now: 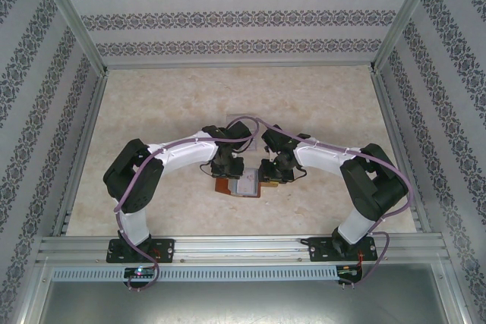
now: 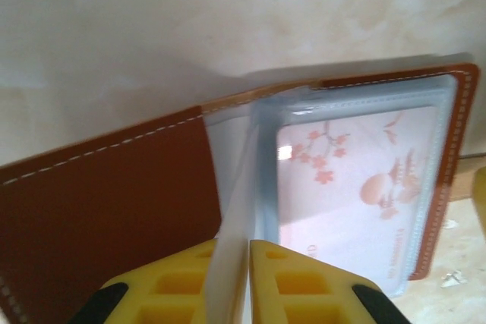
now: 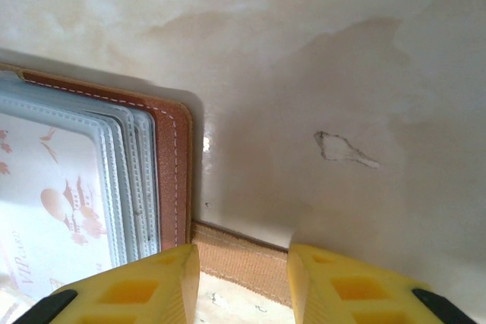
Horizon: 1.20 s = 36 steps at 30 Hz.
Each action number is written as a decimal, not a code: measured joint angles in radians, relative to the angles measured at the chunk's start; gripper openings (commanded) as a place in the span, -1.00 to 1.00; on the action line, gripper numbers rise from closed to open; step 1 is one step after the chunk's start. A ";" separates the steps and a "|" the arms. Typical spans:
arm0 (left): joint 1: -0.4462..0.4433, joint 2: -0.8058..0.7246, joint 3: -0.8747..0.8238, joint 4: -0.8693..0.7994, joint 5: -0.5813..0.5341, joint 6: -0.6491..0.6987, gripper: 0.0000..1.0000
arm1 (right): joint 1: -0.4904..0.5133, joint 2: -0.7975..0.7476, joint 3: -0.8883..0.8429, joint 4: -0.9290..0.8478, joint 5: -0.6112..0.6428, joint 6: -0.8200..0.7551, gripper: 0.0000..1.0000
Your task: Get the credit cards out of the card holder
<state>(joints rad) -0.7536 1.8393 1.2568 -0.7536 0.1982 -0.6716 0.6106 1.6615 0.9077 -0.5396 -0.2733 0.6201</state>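
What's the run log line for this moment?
left gripper: shut on clear sleeve | right gripper: open over strap tab | card holder: open on table | credit card: in pocket

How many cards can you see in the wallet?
1. A pale card with pink blossoms lies in the top clear sleeve of the open brown wallet. More may hide in the sleeves stacked underneath.

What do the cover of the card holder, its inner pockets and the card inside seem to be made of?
The cover looks like leather or an imitation: smooth, reddish-brown, with pale stitching along the edge. The pockets seem to be soft clear plastic, slightly milky and glossy. The card is probably stiff plastic, pale with printed pink blossoms; coated paper is possible.
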 measured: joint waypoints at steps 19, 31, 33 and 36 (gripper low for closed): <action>0.003 -0.012 -0.002 -0.114 -0.131 0.048 -0.56 | 0.000 -0.006 0.000 -0.014 0.012 0.000 -0.23; 0.026 -0.106 -0.005 -0.146 -0.154 0.066 -0.43 | -0.006 -0.040 0.000 -0.048 0.034 0.000 -0.23; 0.027 -0.112 0.002 -0.155 -0.154 0.067 -0.43 | -0.006 -0.048 0.000 -0.048 0.035 0.000 -0.23; 0.028 -0.114 0.020 -0.156 -0.142 0.066 -0.44 | -0.006 -0.059 0.000 -0.048 0.038 0.001 -0.24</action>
<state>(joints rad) -0.7254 1.7256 1.2770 -0.9092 0.0559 -0.6052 0.6041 1.6028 0.9077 -0.5880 -0.2356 0.6209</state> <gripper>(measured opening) 0.283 0.384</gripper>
